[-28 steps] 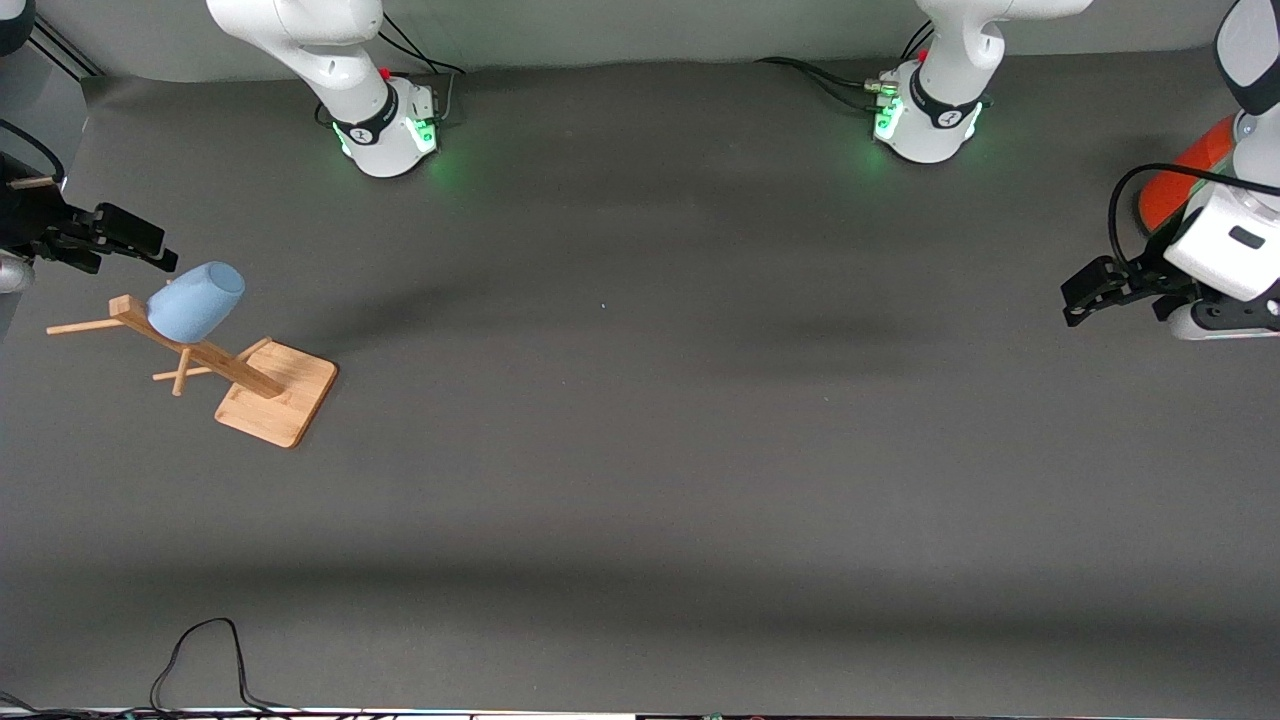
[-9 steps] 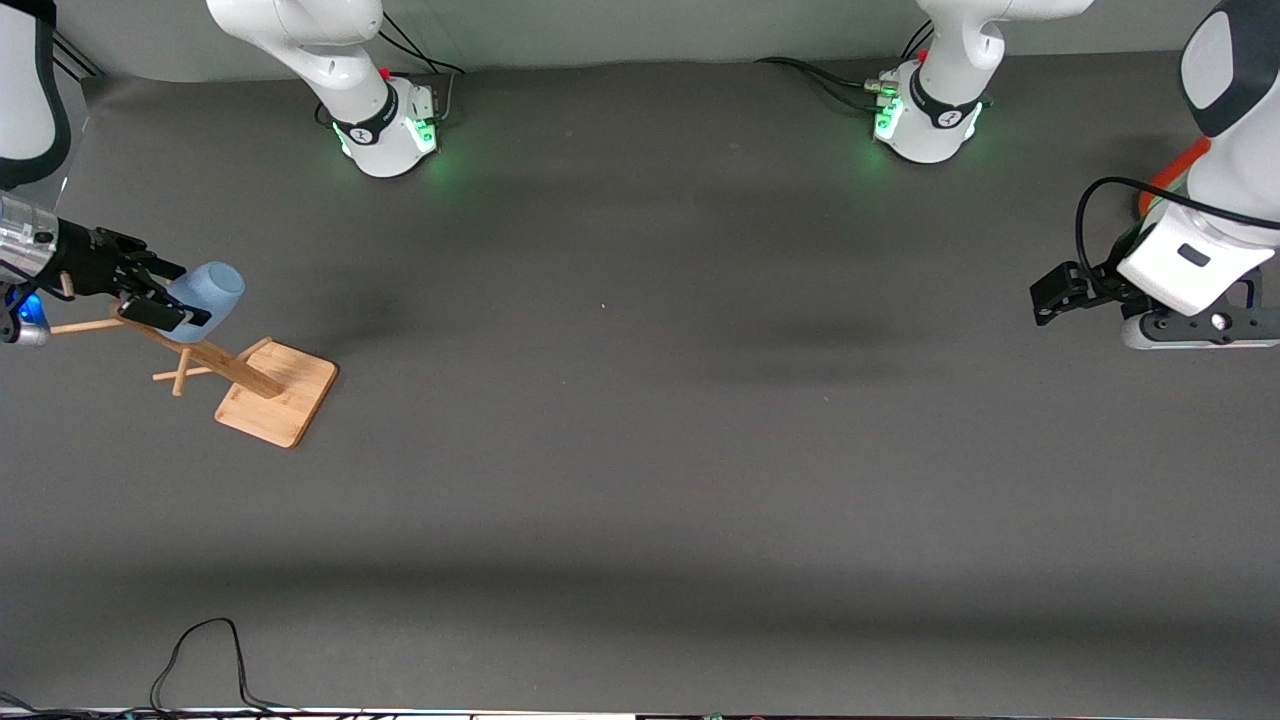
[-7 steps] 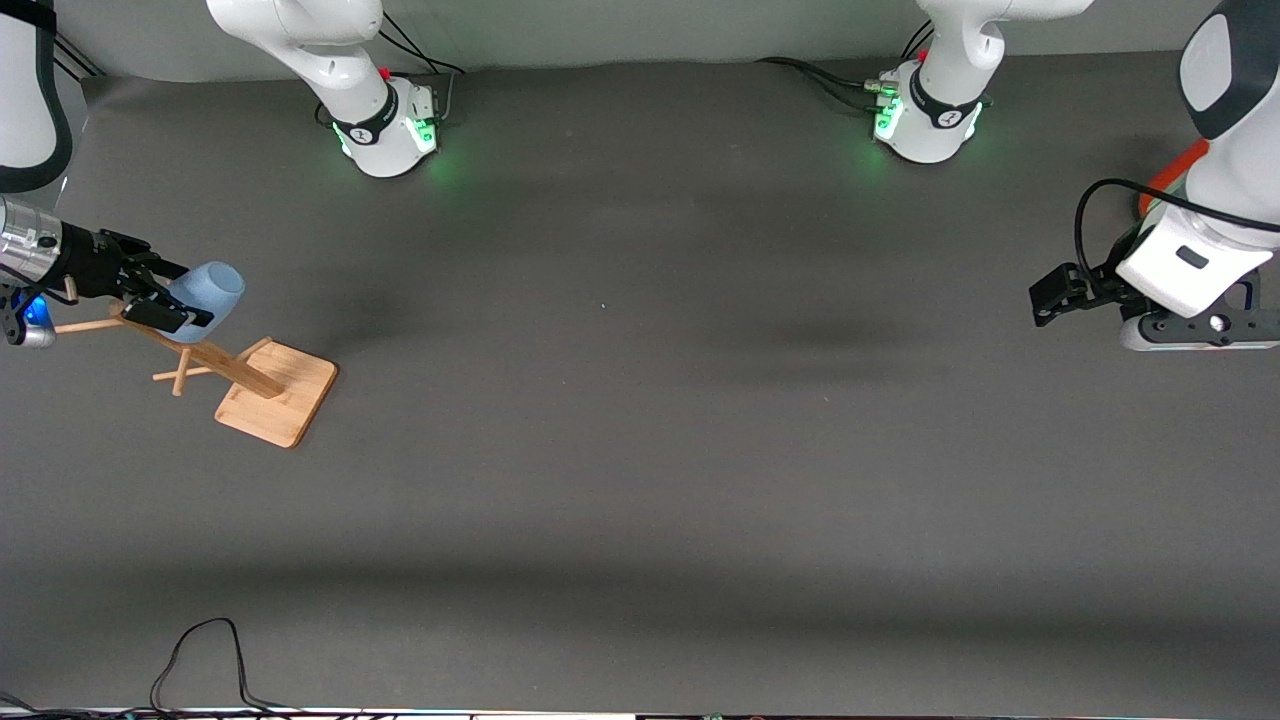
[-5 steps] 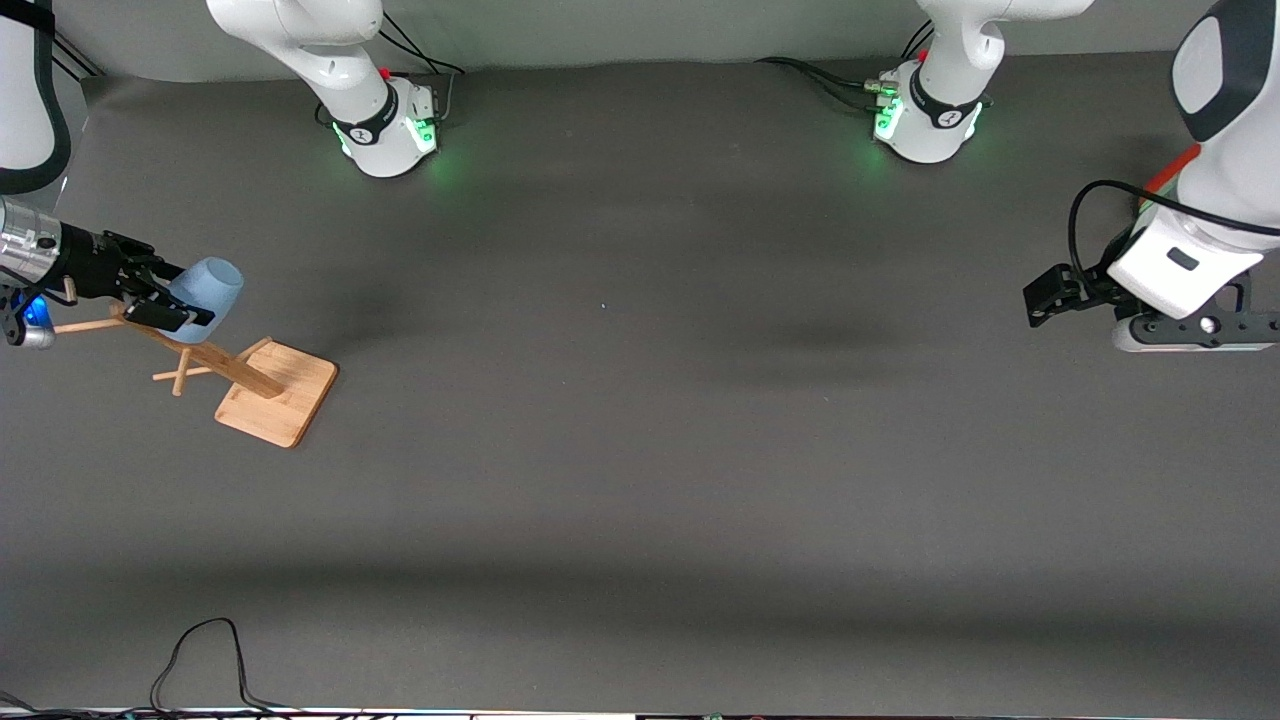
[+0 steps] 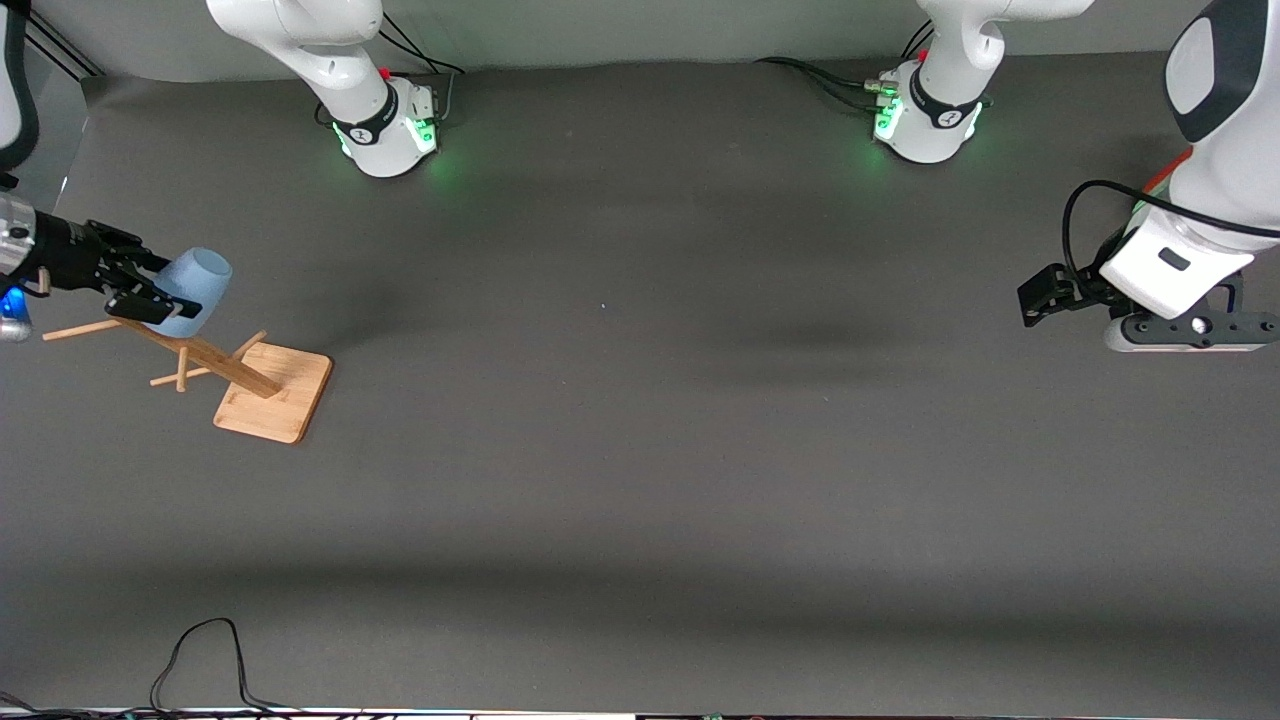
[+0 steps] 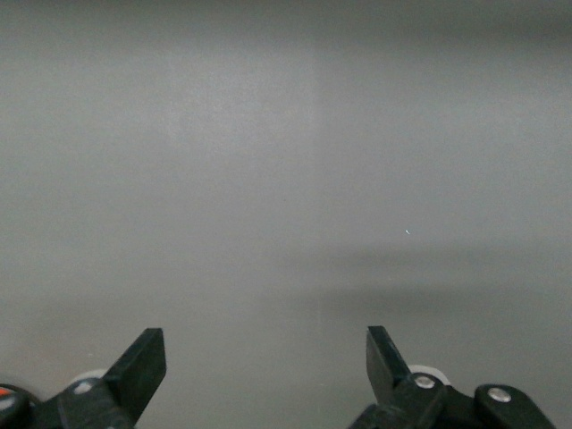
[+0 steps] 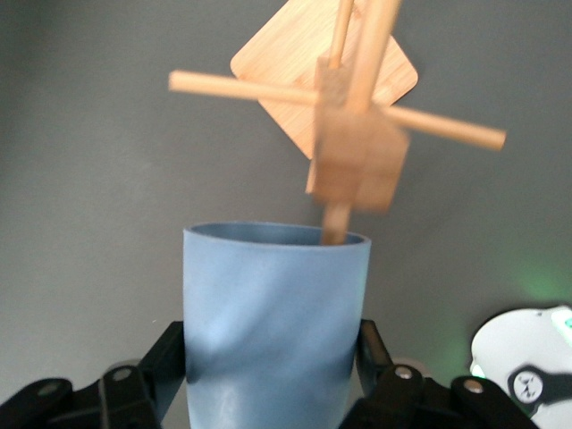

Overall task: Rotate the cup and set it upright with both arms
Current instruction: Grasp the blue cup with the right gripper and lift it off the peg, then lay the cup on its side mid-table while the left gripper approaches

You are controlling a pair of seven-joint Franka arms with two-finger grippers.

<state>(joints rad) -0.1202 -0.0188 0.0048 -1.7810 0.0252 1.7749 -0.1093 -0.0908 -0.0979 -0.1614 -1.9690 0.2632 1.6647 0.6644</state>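
Note:
The pale-blue cup [image 5: 198, 276] lies tilted, mouth toward the rack's post, at the top of a wooden peg rack [image 5: 272, 392] near the right arm's end. My right gripper [image 5: 163, 291] is shut on the cup's sides. In the right wrist view the cup [image 7: 273, 295] fills the space between both fingers [image 7: 172, 356], and one peg tip [image 7: 335, 231] sits just inside its rim. My left gripper [image 5: 1036, 295] hangs open and empty over the table at the left arm's end; its wrist view shows its own gripper [image 6: 266, 353] over bare mat.
A red-orange can [image 5: 1168, 172] is mostly hidden by the left arm. The rack's post and cross pegs [image 7: 357, 147] stand close in front of the cup. A black cable [image 5: 200, 650] lies at the table's front edge.
My right gripper closed on the cup and has moved it only a little; the rack shifted slightly. My left gripper crept toward the table's middle.

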